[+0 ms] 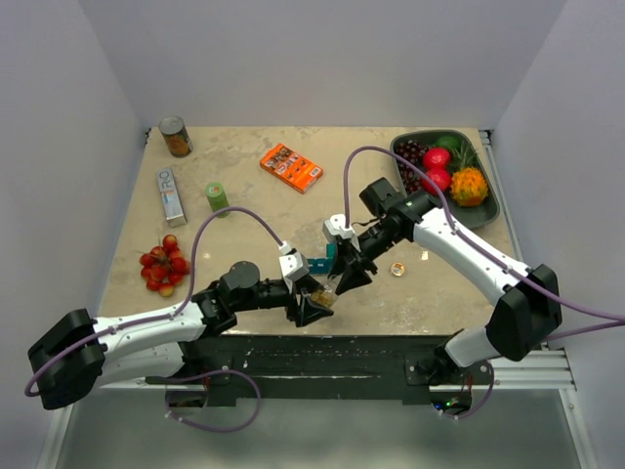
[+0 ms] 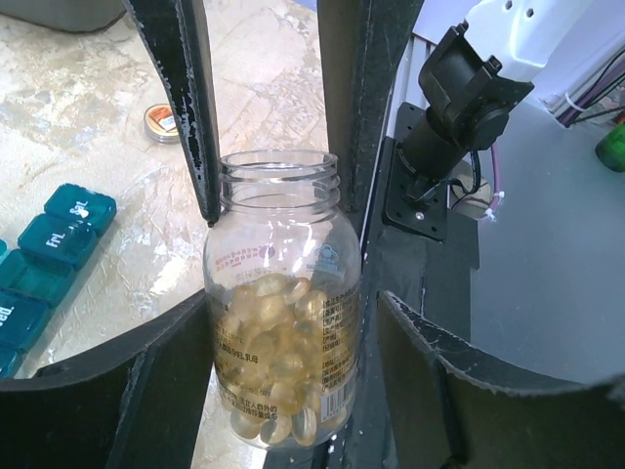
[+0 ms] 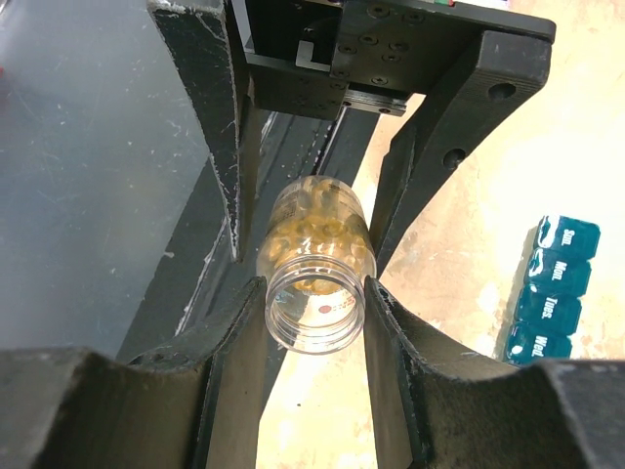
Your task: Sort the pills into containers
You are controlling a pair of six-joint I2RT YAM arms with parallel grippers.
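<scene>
Clear uncapped bottle (image 2: 281, 244), golden pills (image 2: 273, 342) inside | left claw (image 2: 288, 327) open around body | right claw (image 3: 314, 303) clamps neck | teal organizer (image 3: 552, 288) cut off

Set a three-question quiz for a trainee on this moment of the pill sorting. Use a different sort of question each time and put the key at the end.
1. True or false: the pill bottle has its cap on.
2. The left gripper is open around the bottle's body. What is the right gripper closed around? A) the bottle's neck B) the bottle's base C) nothing at all
3. Fill in: the loose cap lies on the ___.

Key: 1 false, the mouth is open; 2 A; 3 table.
</scene>
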